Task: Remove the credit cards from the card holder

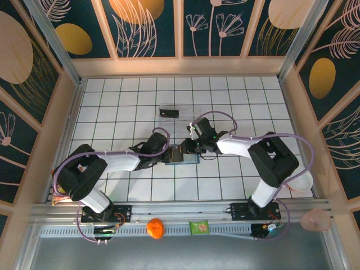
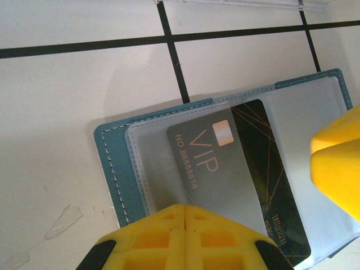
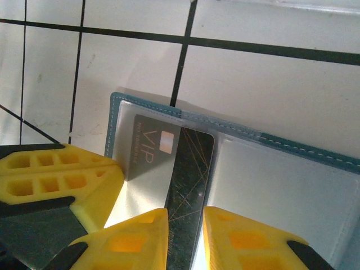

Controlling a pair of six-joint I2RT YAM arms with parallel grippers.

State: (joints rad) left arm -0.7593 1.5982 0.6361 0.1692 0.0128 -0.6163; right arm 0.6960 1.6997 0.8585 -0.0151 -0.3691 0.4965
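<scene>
White-tiled worktop (image 1: 112,101) is sitting inside dark floral walls.

Top view: card holder (image 1: 184,156) is lying open mid-worktop, between the two arms. Left jaws (image 1: 164,157) are sitting at its left end and right jaws (image 1: 189,147) near its middle, both touching it or nearly so. A black card (image 1: 169,113) is lying well apart, farther back, on a clear tray (image 1: 185,116).

Left wrist view: VIP card (image 2: 225,174) is sitting in the holder's clear sleeve (image 2: 143,169), its long axis running away from the left jaws. These are pressed together, tips over the card's near end. Can't tell if they're pressing or hovering.

Right wrist view: right jaws are standing narrowly spread, and the card's black half is running into the gap. The card is wider than that gap, so the fingers (image 3: 132,242) are lying over it, not around it. The card's near end is hidden. Any further cards behind it are impossible to make out.
</scene>
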